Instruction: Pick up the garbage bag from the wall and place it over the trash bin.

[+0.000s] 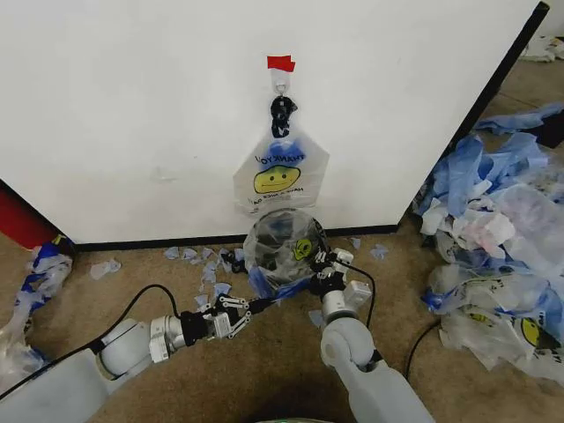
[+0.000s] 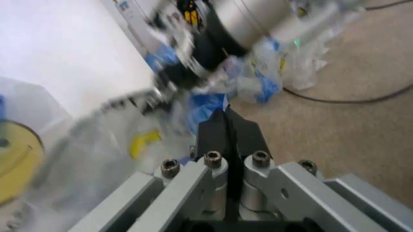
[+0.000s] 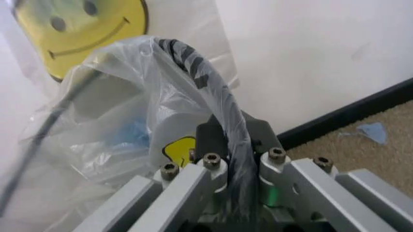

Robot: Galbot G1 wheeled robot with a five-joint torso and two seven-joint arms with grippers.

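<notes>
Head view: thin crinkled garbage bag (image 1: 280,248) drapes the round wire-mesh trash bin (image 1: 291,231); left gripper (image 1: 256,305) pinches its blue edge, right gripper (image 1: 319,262) clamps bag-covered rim.

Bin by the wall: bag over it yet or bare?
Covered. A translucent bag is draped over the trash bin; the right gripper pinches the wrapped rim, and the left gripper grips plastic. Another garbage bag hangs on the wall.

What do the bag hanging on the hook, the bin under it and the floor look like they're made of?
The garbage bag looks like thin translucent plastic film: the white wall shows through around its print. The trash bin, wrapped in another clear bag, seems to be black wire; a dark mesh rim shows through. The floor looks like short tan carpet, matte.
</notes>
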